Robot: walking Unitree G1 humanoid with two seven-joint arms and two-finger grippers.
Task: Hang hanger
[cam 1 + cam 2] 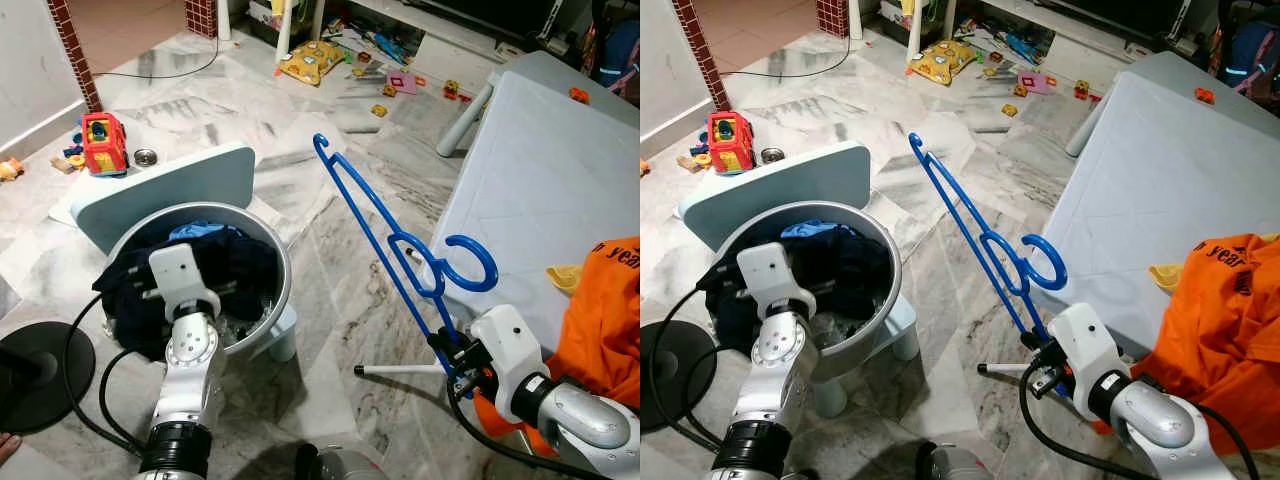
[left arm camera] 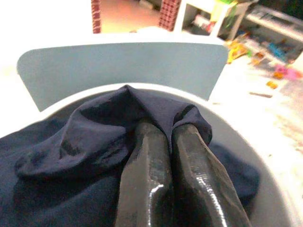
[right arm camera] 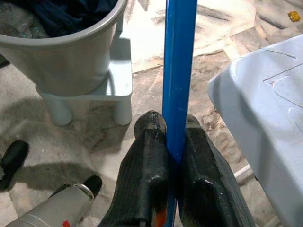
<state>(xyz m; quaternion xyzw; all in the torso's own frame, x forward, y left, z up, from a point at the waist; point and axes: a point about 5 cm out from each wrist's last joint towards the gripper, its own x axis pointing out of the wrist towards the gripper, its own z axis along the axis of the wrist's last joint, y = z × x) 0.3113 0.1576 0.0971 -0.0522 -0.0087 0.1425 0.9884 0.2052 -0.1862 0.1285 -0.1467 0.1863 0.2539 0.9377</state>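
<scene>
- The right gripper (image 3: 171,130) has its fingers clamped on the lower bar of the blue hanger (image 1: 385,235), low beside the pale blue table (image 1: 540,170).
- From that grip the hanger's long axis rises toward eleven o'clock in the left eye view, its hook (image 1: 470,265) curling out toward the table at about two o'clock.
- The left gripper (image 2: 163,137) is pinched together on dark navy cloth (image 2: 94,142) inside the grey basin (image 1: 275,265), at nine o'clock from the hanger.
- The right arm alone carries the hanger; no rail to hang it on can be made out.
</scene>
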